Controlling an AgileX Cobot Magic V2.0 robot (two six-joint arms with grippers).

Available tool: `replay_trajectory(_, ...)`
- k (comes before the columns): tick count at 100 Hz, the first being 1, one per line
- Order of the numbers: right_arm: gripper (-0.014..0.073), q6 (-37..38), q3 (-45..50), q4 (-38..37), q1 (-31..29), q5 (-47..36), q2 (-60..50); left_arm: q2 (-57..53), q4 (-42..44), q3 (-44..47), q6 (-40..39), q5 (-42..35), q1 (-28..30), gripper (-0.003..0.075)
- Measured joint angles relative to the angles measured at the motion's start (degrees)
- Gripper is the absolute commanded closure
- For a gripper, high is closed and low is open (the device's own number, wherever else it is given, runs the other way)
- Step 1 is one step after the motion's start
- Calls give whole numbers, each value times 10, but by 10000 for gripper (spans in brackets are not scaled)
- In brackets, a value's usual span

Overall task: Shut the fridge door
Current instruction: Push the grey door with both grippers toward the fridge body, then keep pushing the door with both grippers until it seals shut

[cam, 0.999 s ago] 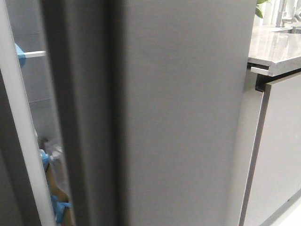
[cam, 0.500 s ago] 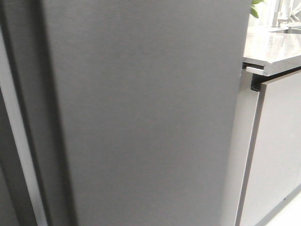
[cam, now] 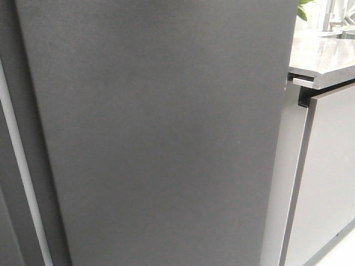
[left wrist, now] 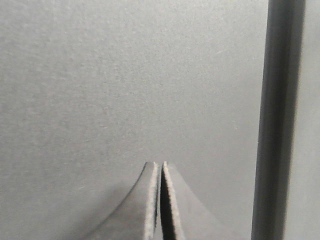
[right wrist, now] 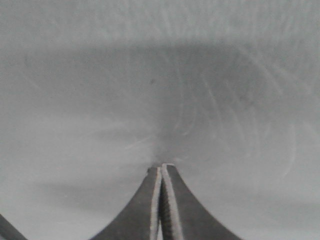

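The fridge door (cam: 161, 133) is a wide dark charcoal-grey matte panel that fills most of the front view, its face turned flat toward me. No fridge interior shows beside it. Neither gripper shows in the front view. In the left wrist view my left gripper (left wrist: 160, 164) is shut and empty, its tips close against the grey door face (left wrist: 125, 80), with a dark vertical seam (left wrist: 277, 120) to one side. In the right wrist view my right gripper (right wrist: 161, 166) is shut and empty, its tips at a scuffed grey surface (right wrist: 160, 75).
A narrow dark panel with a pale vertical strip (cam: 19, 166) stands left of the door. A light-grey cabinet front (cam: 327, 177) with a pale stone-look worktop (cam: 321, 55) stands to the right. A green plant (cam: 304, 8) sits at the far right top.
The door has swung toward shut: the gap on the left that showed shelves and blue items a second ago is gone, and the door face now covers it.
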Motion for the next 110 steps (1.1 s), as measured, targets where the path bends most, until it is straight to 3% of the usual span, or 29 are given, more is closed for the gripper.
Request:
replay_trajectory(31,637,4,0,-35,-55,108,-122,0,0,0,0,0,0,740)
replay_trajectory(69,637,125,4,-150,-88,238,-347,0,0,0,0,0,0,740)
replay_trajectory(110,637,289,262,-257,-89,278,-626,0,0,0,0,0,0,740)
